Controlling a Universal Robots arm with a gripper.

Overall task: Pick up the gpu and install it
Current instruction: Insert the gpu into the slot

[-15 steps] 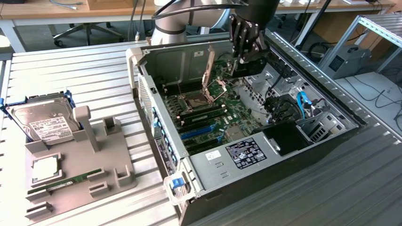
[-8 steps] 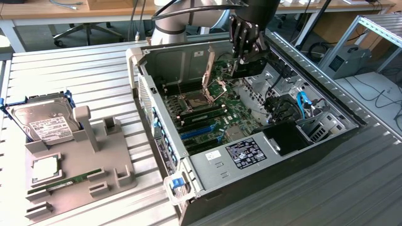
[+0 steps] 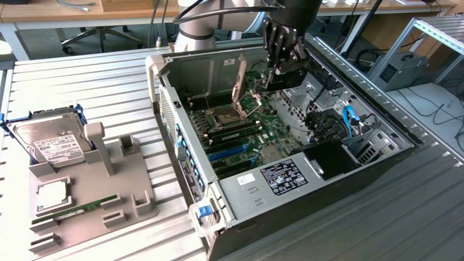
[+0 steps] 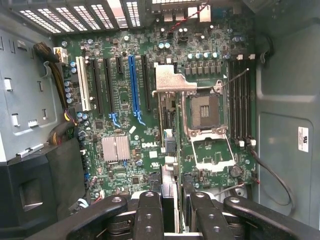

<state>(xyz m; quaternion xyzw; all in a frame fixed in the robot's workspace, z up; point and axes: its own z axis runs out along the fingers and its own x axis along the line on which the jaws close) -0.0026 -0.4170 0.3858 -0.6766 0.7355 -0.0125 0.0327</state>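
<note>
Above the open computer case, my tool hangs over the motherboard, closed on the gpu, a dark card held upright beneath the fingers. From the wrist, the card's edge drops between my fingers beside the empty CPU socket, near the blue expansion slot. Away from the case, on the table, a grey holder carries a hard drive and a RAM stick.
</note>
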